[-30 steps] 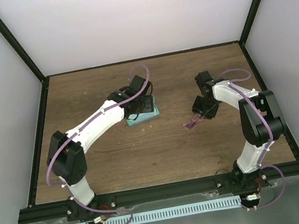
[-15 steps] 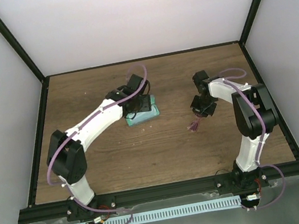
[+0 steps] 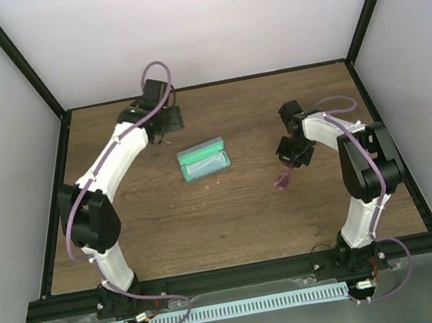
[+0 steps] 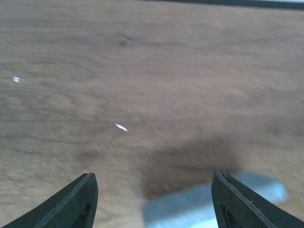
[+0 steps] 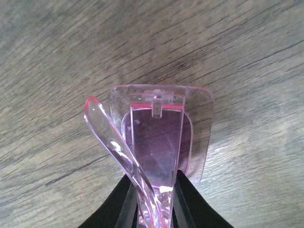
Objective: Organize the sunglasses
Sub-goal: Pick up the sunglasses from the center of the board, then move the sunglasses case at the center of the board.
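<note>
Since left gripper (image 3: 162,124), jaws apart, backed off to table (image 3: 169,228) far-left corner, case (image 3: 204,161) is unobstructed; right gripper (image 3: 290,163) now clamped on sunglasses (image 5: 156,142), can load.

No text, label, brand, number or sign legible anywhere, neither in the overhead view nor in the 2 wrist views.
</note>
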{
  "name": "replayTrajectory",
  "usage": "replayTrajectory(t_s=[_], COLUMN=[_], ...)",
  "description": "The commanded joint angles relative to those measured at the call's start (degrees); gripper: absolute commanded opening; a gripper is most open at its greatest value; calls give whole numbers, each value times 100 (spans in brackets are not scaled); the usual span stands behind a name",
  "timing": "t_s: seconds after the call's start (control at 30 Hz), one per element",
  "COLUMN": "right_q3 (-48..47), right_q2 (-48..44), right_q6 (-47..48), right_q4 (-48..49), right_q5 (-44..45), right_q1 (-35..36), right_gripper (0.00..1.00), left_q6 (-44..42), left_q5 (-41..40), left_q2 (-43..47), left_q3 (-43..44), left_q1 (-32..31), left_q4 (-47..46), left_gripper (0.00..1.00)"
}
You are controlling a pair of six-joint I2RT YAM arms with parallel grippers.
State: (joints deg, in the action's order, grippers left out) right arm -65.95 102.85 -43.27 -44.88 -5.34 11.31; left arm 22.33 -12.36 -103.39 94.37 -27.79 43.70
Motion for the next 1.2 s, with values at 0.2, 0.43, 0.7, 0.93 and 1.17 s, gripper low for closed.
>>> replayTrajectory(t_s=[0.2,0.43,0.7,0.93,1.17], right_q3=[-107,22,22,-164,-1289], right_q2=[-433,-552,-641,-598,108], right_q6=[160,161,236,620,884], right_q4=[-97,-70,-63,107,-266], right_q5=[139,128,172,-149,-257], right_q1=[-61,-59,-63,150,990], right_gripper=[9,9,9,6,6], left_q6=[-586,-642,-536,-273,-178], left_q5=[537,488,437,485,522], left_q2=[-1347,-1573,-1227,-1010,-940], left_q3=[158,-209,-1002,-1482,-1539], left_q1=[793,398,-136,-398,-437], left_q4=[64,-33,-159,-294,-301], left_gripper=[67,66,66,66,66])
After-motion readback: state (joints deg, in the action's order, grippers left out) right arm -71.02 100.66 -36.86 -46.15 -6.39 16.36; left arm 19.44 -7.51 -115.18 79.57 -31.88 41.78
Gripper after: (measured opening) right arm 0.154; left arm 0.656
